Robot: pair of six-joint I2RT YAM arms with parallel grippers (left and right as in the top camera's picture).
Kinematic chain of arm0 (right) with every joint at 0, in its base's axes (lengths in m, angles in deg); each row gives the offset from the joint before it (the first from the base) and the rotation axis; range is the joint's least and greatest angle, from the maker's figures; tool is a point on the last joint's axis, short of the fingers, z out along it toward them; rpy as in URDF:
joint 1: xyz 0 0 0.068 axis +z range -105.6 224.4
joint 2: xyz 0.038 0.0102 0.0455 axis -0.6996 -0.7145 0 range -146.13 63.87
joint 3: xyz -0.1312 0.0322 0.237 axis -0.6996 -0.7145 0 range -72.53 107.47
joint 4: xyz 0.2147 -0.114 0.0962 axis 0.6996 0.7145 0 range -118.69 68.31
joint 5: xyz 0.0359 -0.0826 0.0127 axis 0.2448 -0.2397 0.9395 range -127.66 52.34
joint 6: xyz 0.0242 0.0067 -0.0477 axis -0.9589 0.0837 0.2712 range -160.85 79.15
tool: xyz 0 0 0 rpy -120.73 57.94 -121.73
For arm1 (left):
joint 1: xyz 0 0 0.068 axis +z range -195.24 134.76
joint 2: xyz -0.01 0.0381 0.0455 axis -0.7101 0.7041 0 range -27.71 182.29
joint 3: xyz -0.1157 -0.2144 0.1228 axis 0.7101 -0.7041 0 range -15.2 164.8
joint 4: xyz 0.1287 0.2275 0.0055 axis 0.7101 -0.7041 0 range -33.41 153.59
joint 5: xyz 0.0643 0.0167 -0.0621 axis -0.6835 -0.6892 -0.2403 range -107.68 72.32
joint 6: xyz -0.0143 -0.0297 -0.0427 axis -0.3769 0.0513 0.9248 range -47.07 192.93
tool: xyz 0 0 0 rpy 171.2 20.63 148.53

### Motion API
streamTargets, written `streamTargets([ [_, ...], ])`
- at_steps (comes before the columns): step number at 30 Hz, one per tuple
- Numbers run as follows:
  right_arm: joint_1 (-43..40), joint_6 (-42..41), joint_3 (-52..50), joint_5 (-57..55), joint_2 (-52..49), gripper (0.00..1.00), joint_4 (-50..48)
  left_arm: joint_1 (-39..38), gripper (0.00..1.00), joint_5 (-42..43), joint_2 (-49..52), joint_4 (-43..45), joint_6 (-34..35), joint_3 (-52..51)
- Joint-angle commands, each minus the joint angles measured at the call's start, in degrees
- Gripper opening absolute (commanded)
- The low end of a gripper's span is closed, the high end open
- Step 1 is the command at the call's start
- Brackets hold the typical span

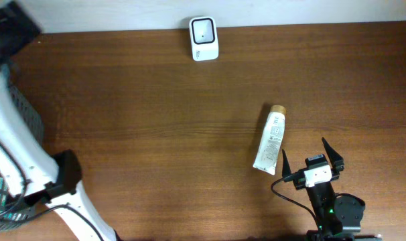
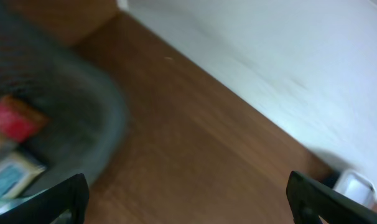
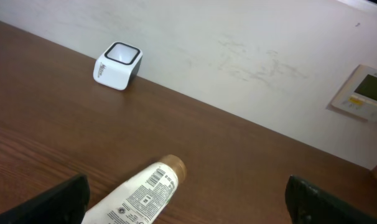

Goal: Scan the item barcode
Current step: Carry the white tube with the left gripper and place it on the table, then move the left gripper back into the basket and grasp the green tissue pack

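- tube (image 1: 270, 142): white with a tan cap (image 1: 278, 109), lying flat on the wooden surface (image 1: 156, 147) at about 4 o'clock from its middle. the cap end is aimed between 12 and 1 o'clock, and nothing touches the tube.
- right gripper (image 1: 303, 150): just beside the tube's crimped end, at about 4 o'clock of it. its fingers are spread wide with nothing between them.
- barcode patch (image 3: 152, 181): the right wrist view shows stripes on the tube's upper face close to the cap, so the code faces up.
- step in hand, as i judge it: the left gripper moving to take a pack from the basket.
  - it is best to close across the pack from the sides at mid-length, leaving its barcode uncovered.
  - the pack may squash or slide, so a square, centred grip should help.
- basket (image 1: 25, 117): at 9 o'clock on the left edge, with coloured packs inside that are too blurred to name.
- left gripper (image 2: 187, 186): is moving by the basket, fingers wide apart and empty.
- scanner (image 1: 204, 38): a small white box at 12 o'clock by the far edge, well apart from the tube. its dark window looks upward, so the code will likely need turning face down over it.
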State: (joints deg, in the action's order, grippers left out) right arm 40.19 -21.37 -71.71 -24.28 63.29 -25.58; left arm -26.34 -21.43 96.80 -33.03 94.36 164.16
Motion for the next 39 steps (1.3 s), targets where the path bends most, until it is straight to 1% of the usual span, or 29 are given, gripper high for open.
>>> streamTargets([
  [1,-0.3,-0.3,-0.5,-0.1,0.4,0.99,-0.1,9.7,0.99,4.4,0.3,-0.1,1.2,-2.0],
  [3,-0.3,-0.3,-0.5,-0.1,0.4,0.99,-0.1,14.5,0.99,5.6,0.3,-0.1,0.7,-5.1],
  [5,-0.3,-0.2,-0.5,-0.1,0.4,0.99,-0.1,19.5,0.99,9.0,0.3,-0.1,0.8,-12.3],
  [8,-0.3,-0.3,-0.5,-0.1,0.4,0.99,-0.1,24.6,0.99,8.5,0.3,-0.1,0.8,-24.7],
  [11,-0.3,-0.2,-0.5,-0.1,0.4,0.99,-0.1,28.1,0.99,7.7,0.3,0.2,0.7,-33.3],
  [14,-0.3,-0.2,-0.5,-0.1,0.4,0.99,-0.1,29.3,0.99,7.0,0.3,1.6,0.1,-40.9],
  [16,-0.3,-0.3,-0.5,-0.1,0.4,0.99,-0.1,29.1,0.99,6.7,0.3,4.5,0.1,-46.9],
  [22,-0.3,-0.2,-0.5,-0.1,0.4,0.99,-0.1,28.8,1.00,2.7,0.3,13.7,0.1,-64.8],
  [23,-0.3,-0.3,-0.5,-0.1,0.4,0.99,-0.1,28.9,0.99,1.1,0.3,15.9,0.3,-67.8],
  [25,-0.3,-0.2,-0.5,-0.1,0.4,0.99,-0.1,28.9,0.96,-1.4,0.3,17.6,1.3,-70.7],
  [26,-0.3,-0.2,-0.5,-0.1,0.4,0.99,-0.1,28.9,0.92,-2.1,0.3,18.2,1.3,-71.4],
  [27,-0.3,-0.3,-0.5,-0.1,0.4,0.99,-0.1,28.9,0.85,-2.4,0.3,18.4,1.2,-71.5],
  [28,-0.3,-0.2,-0.5,-0.1,0.4,0.99,-0.1,28.9,0.84,-2.6,0.3,18.5,1.2,-71.5],
  [29,-0.3,-0.2,-0.5,-0.1,0.4,0.99,-0.1,28.9,0.78,-2.8,0.3,18.6,1.2,-71.5],
  [30,-0.3,-0.2,-0.5,-0.1,0.4,0.99,-0.1,28.9,0.69,-2.8,0.3,18.6,1.2,-71.5],
  [31,-0.3,-0.3,-0.5,-0.1,0.4,0.99,-0.1,28.9,0.52,-3.2,0.3,18.6,1.2,-71.5],
  [33,-0.3,-0.2,-0.5,-0.1,0.4,0.99,-0.1,28.9,0.28,-3.7,0.3,18.4,1.2,-71.5],
  [34,-0.3,-0.3,-0.5,-0.1,0.4,0.99,-0.1,28.9,0.02,-3.7,0.3,18.4,1.2,-71.5],
  [35,-0.3,-0.3,-0.5,-0.1,0.4,0.99,-0.1,28.9,0.00,-3.7,0.3,18.3,1.2,-71.5],
  [39,-0.3,-0.3,-0.5,-0.1,0.4,0.99,-0.1,28.9,0.00,-3.6,-0.2,17.3,1.2,-70.0],
])
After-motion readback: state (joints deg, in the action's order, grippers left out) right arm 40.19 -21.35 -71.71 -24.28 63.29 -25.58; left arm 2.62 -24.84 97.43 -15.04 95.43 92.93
